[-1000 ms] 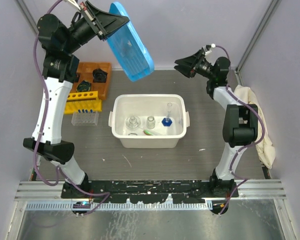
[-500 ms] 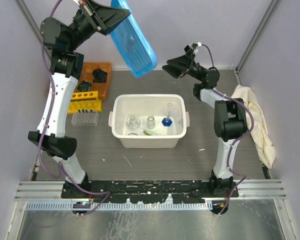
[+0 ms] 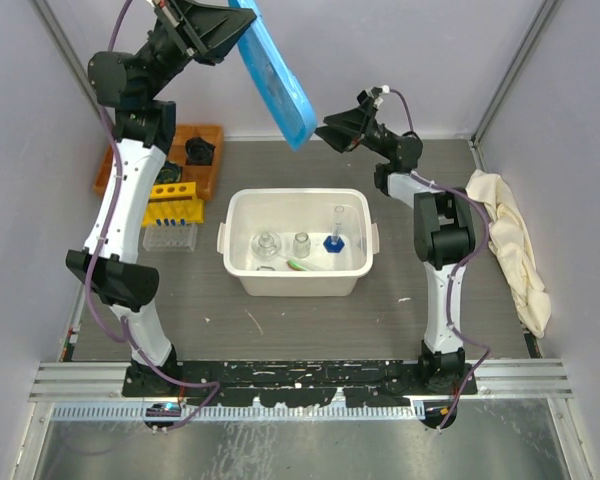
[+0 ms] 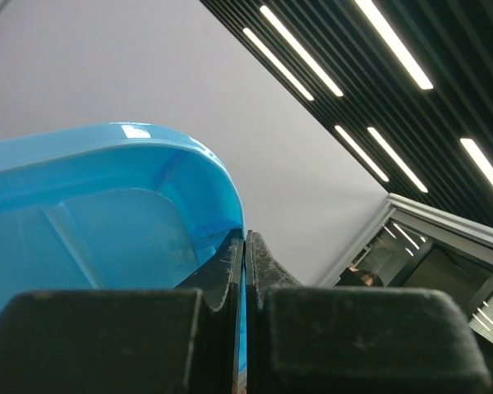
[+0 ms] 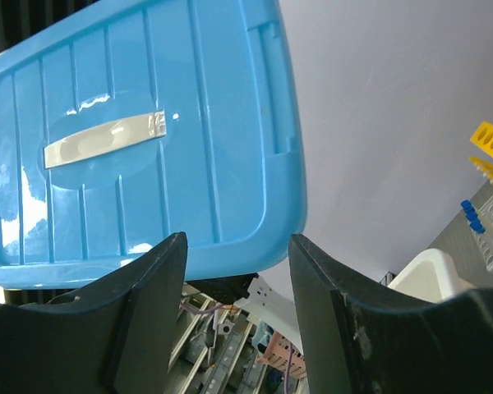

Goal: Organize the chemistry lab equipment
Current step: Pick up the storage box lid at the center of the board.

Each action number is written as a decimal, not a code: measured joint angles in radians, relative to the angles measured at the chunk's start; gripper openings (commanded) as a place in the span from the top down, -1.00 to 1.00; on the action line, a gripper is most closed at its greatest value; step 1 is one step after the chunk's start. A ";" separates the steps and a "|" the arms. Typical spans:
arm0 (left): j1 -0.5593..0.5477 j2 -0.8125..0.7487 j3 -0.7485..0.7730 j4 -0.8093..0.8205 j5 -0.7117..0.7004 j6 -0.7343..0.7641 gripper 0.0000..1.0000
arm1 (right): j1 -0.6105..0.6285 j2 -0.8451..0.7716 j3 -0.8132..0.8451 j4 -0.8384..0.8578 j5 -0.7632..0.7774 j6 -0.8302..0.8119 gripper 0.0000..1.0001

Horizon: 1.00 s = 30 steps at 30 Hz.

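Blue lid [image 3: 278, 75] pinched in left hand [image 4: 245, 246] faces the open-fingered right hand [image 3: 322, 133].

Each arm had white link shells alternating with black cylindrical joint housings. The left arm [image 3: 115, 215] appeared at the left of the top view and the right arm [image 3: 442, 300] at the right. A grey-purple cable [image 3: 84, 305] ran loosely along each arm. A small white connector [image 3: 380, 90] sat at the right wrist. The bases [image 3: 145, 380] were black. The left gripper [image 4: 244, 246] and right gripper [image 5: 234, 246] had matt black fingers [image 5: 152, 304] with a faintly grained, scuffed surface.
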 measured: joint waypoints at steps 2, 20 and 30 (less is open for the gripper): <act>0.000 0.000 0.003 0.044 -0.003 -0.029 0.99 | 0.000 0.017 0.022 0.000 0.010 0.000 -0.19; 0.000 0.087 0.030 0.344 -0.098 -0.233 0.99 | 0.091 0.301 0.484 0.001 0.177 0.000 -0.28; 0.004 0.109 0.038 0.421 -0.124 -0.279 0.99 | 0.090 0.399 0.666 0.001 0.302 0.000 -0.30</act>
